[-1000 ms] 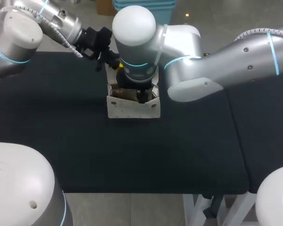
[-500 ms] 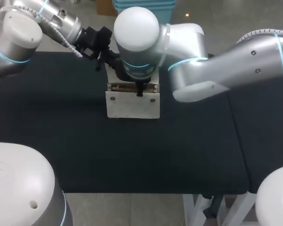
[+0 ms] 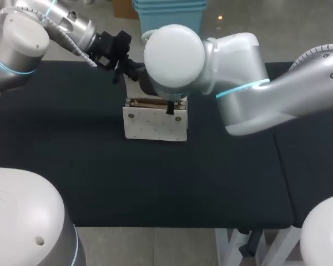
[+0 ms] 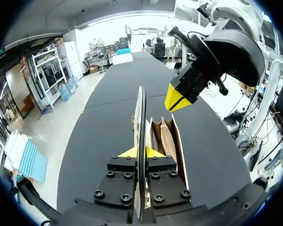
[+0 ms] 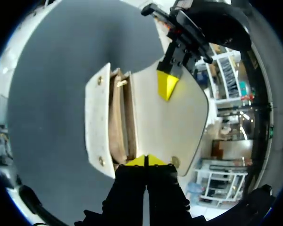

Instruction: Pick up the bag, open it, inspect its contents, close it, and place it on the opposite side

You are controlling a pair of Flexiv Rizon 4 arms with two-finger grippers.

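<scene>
The table point(image 3: 72, 166) is the largest thing, a long flat slab under matte black cloth. The right arm point(image 3: 250, 94), smooth grey with rounded joints, reaches past the middle, and the left arm point(image 3: 22, 39) comes in from the far corner. The bag point(image 3: 155, 123) stands mid-table between them, a boxy cream pouch with a brown lining. Its mouth faces up and its long axis runs across the table, side to side. The left gripper point(image 4: 140, 151) pinches the bag's stiff flap point(image 5: 174, 122), holding it upright on edge. The right gripper point(image 5: 146, 160) is pressed together, tips just over one end of the mouth. Small round studs point(image 3: 131, 116) mark the front's corners.
</scene>
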